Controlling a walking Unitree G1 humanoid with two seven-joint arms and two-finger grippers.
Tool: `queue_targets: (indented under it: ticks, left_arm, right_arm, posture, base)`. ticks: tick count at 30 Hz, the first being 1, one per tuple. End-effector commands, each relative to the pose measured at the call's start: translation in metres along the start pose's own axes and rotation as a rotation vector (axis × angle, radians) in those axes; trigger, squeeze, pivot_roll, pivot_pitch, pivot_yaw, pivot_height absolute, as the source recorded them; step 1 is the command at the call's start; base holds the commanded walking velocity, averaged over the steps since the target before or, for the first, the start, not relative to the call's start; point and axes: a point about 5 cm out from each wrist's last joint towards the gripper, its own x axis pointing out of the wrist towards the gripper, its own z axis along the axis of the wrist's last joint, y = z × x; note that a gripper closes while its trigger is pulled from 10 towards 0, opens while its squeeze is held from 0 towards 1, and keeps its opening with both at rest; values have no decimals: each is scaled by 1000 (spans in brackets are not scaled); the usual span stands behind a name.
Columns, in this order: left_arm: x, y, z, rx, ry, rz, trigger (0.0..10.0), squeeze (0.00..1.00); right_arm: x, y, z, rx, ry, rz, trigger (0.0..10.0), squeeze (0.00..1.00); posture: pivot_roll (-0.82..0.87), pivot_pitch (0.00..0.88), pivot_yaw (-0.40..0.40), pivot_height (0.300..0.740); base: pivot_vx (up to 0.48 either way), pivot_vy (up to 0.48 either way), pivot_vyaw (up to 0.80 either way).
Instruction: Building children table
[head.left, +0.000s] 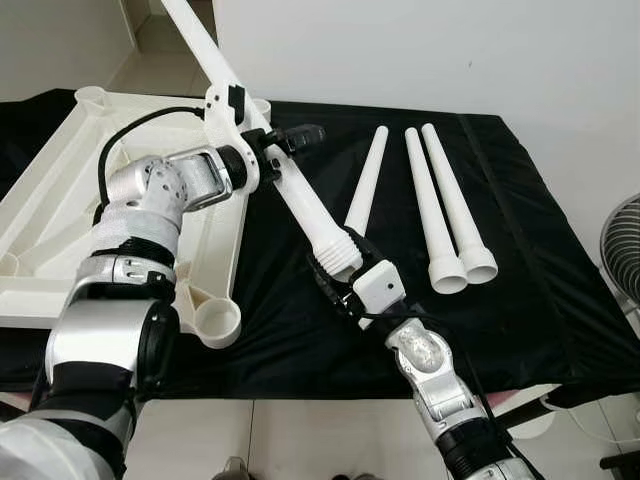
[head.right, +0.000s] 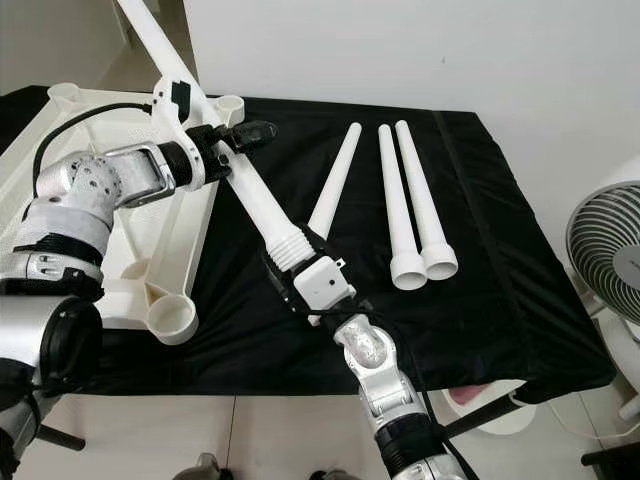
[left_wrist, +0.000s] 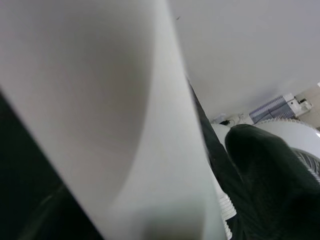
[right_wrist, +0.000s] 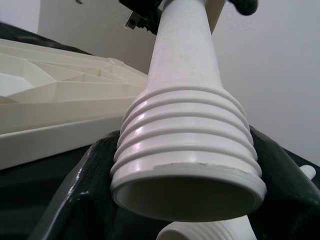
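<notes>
item: white table leg (head.left: 300, 195), long tapered plastic tube, ribbed at its wide end; likely light, stiff, smooth and slippery. held slanted above the black cloth (head.left: 520, 270), just right of the upturned tabletop (head.left: 60, 200). left gripper (head.left: 290, 140) is open around mid-shaft; right gripper (head.left: 335, 280) closed around the ribs, the surest hold. three spare legs (head.left: 440, 210) lie farther right.

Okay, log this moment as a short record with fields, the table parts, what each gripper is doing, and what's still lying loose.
surface: black cloth over a table
tabletop: white tabletop lying underside up, corner sockets showing, on the robot's left
held leg: white table leg lifted at a slant
right gripper: shut on the leg's threaded wide end
left gripper: open around the leg's shaft, higher up
loose legs: three legs on the cloth
nearby: fan on the right
</notes>
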Motion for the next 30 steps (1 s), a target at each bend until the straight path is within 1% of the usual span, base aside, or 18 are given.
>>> queue_targets:
  ticks: [1, 6, 11, 12, 14, 15, 17, 18, 19, 21, 22, 24, 25, 26, 27, 28, 29, 30]
  left_arm:
    - [1, -10, 11, 5, -34, -97, 0, 0]
    - [1, -15, 13, -1, -32, -138, 0, 0]
    - [2, -14, 15, -9, -32, -131, 0, 0]
    - [2, -14, 16, -5, -28, -127, 0, 0]
    - [3, -15, 16, -1, -25, -124, 0, 0]
    - [3, -15, 17, 10, -32, -122, 10000, 0]
    - [3, -16, 19, 22, -41, -123, 10000, 0]
    - [3, -17, 21, 52, -53, -123, 10000, 0]
    - [3, -17, 21, 52, -53, -123, 10000, 0]
    - [2, -20, 22, 97, -63, -132, 10000, 0]
    - [2, -20, 22, 97, -63, -132, 10000, 0]
    - [1, -29, 22, 176, -75, -155, 10000, 0]
    - [1, -33, 21, 211, -84, -164, 10000, 0]
    - [1, -33, 21, 211, -84, -164, 10000, 0]
    - [1, -37, 20, 270, -94, -163, 10000, 0]
    - [1, -37, 20, 270, -94, -163, 10000, 0]
    - [1, -40, 18, 303, -105, -161, 10000, 0]
    - [1, -43, 16, 358, -125, -143, 10000, 0]
  right_arm:
    - [-1, 2, 0, -17, -2, 19, 10000, 0]
    - [0, 0, 1, -20, -2, 14, 10000, 0]
    - [1, -3, 1, -29, -1, -9, 10000, 0]
    - [1, -4, 1, 2, -4, -11, 10000, 1000]
    - [1, -4, 1, 26, -6, -12, 10000, 1000]
    - [1, -4, 1, 34, -9, -11, 10000, 1000]
    - [1, -4, 2, 39, -11, -16, 10000, 1000]
    - [1, -5, 3, 46, -10, -21, 10000, 1000]
    - [1, -5, 3, 46, -10, -21, 10000, 1000]
    - [1, -7, 4, 65, -7, -37, 10000, 1000]
    - [1, -7, 4, 65, -7, -37, 10000, 1000]
    - [6, -10, 6, 128, 14, -59, 10000, 1000]
    - [10, -11, 9, 165, 17, -69, 10000, 0]
    - [10, -11, 9, 165, 17, -69, 10000, 0]
    - [14, -12, 13, 206, 17, -73, 10000, 0]
    - [14, -12, 13, 206, 17, -73, 10000, 0]
    - [17, -13, 17, 230, 13, -75, 10000, 0]
    - [22, -16, 20, 232, 22, -80, 10000, 0]
  posture:
    - [129, 56, -13, 740]
    - [131, 58, -16, 740]
    - [132, 60, -20, 740]
    - [133, 62, -21, 740]
    - [133, 62, -21, 740]
    - [133, 62, -22, 740]
    - [133, 62, -22, 740]
    - [133, 62, -22, 740]
    - [133, 62, -22, 740]
    - [129, 59, -21, 740]
    - [129, 59, -21, 740]
    - [128, 59, -22, 740]
    - [128, 57, -22, 740]
    - [128, 57, -22, 740]
    - [128, 57, -22, 740]
    - [128, 57, -22, 740]
    - [128, 57, -22, 740]
    - [127, 57, -24, 740]
  base:
    - [0, 0, 0]
    - [0, 0, 0]
    - [0, 0, 0]
    - [0, 0, 0]
    - [0, 0, 0]
    - [0, 0, 0]
    - [0, 0, 0]
    - [0, 0, 0]
    - [0, 0, 0]
    - [0, 0, 0]
    - [0, 0, 0]
    - [0, 0, 0]
    - [0, 0, 0]
    - [0, 0, 0]
    - [0, 0, 0]
    - [0, 0, 0]
    - [0, 0, 0]
    - [0, 0, 0]
